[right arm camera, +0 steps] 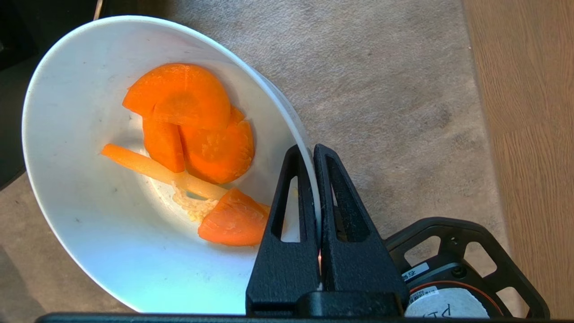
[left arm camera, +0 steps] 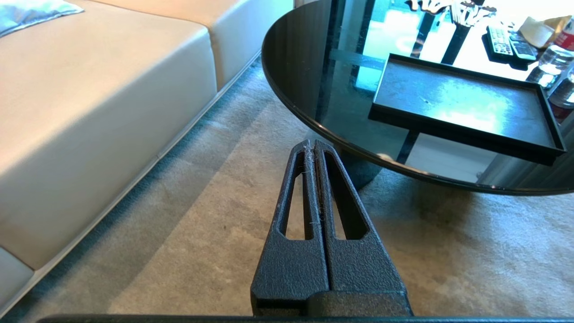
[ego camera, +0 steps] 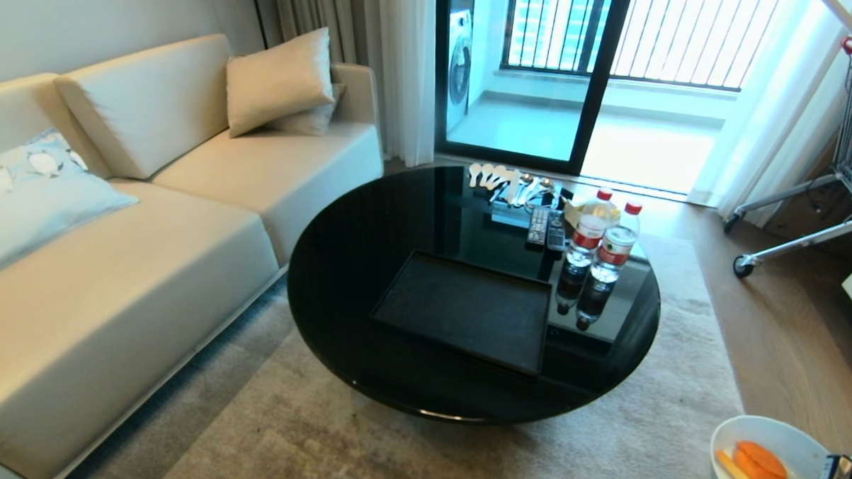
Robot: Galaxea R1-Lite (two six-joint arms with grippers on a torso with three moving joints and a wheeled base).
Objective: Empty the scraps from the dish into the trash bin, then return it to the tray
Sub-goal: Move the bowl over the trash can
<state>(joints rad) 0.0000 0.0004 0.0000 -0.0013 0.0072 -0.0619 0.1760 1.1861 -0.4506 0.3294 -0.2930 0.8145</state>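
dish (right arm camera: 112, 251): small white bowl, held off the table, above the beige rug at the robot's right; in the head view only part of it shows at the lower right corner, well apart from the tray.
scraps (right arm camera: 197, 130): several orange slices, a pale yellow stick and some pale crumbs, all lying inside the dish, gathered toward the side nearer the hand.
right hand (right arm camera: 314, 154): pinching the dish's rim, one finger inside the wall and the other outside, the thin white edge pressed between them; the scraps sit just beside the inner finger, one orange slice nearly touching it.
tray (ego camera: 466, 308): flat black rectangle with a low rim, resting on the near part of the table, nothing lying in it.
table (ego camera: 354, 265): round, glossy black; it carries the tray, and behind it two remote controls (ego camera: 545, 228), two clear water bottles (ego camera: 603, 249) with red caps to the right of the tray, and a row of white spoons (ego camera: 492, 175) at the far edge.
left hand (left arm camera: 311, 150): fingers pressed together with nothing between them, hanging over the rug beside the near edge of the table, between table and sofa.
rug (ego camera: 391, 437): beige, under the table and beneath the held dish.
sofa (ego camera: 113, 257): cream, to the left of the table, with cushions on it.
trash bin: not visible in any view.
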